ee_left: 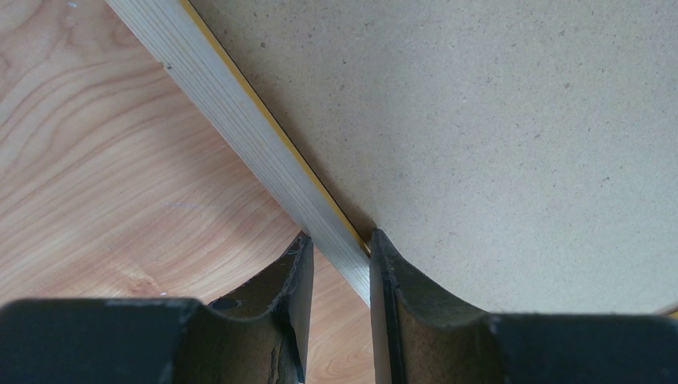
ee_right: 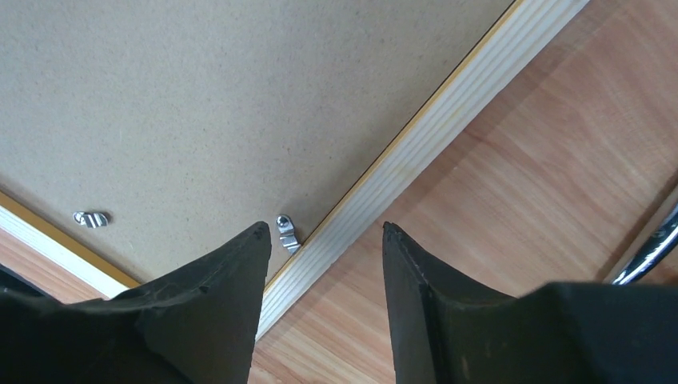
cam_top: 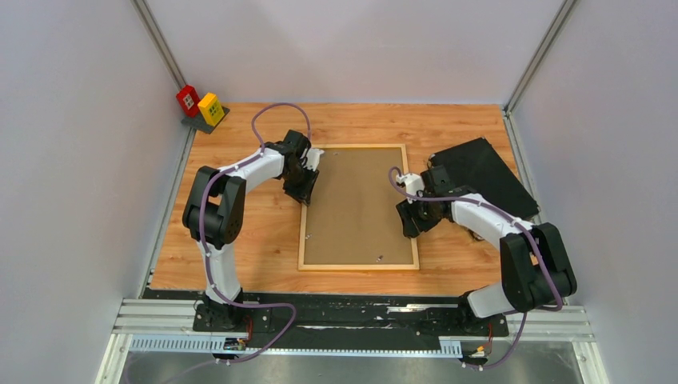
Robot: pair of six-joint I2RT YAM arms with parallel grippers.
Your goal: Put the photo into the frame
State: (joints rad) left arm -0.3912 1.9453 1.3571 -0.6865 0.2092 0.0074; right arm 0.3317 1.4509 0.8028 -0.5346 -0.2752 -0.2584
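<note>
While the frame [cam_top: 360,266] lies flat in the middle of the wooden table [cam_top: 256,256], light-wood back upward, you have one arm at each of its long sides. A brown hardboard panel [cam_top: 358,204] fills its opening, and whatever sits beneath is hidden. Your left arm rises from its base, folds at the elbow and reaches right and away. Its wrist bends down so the left gripper [ee_left: 340,244] meets the frame's left rail near its middle. Its jaws are narrow and closed on that rail — one fingertip on the table side, the other at the seam where rail meets panel. Your right arm mirrors it, elbow raised near the table's right edge, forearm reaching left to the right rail's near half. The right gripper [ee_right: 325,232] is over that rail with jaws spread apart, holding nothing — one finger over the panel, the other over bare table. Between its fingertips a small metal clip [ee_right: 285,233] sits on the panel just beside the rail. A second clip [ee_right: 92,218] lies by the near rail. A black case [cam_top: 484,176] rests behind the right wrist, near the frame's far right corner.
</note>
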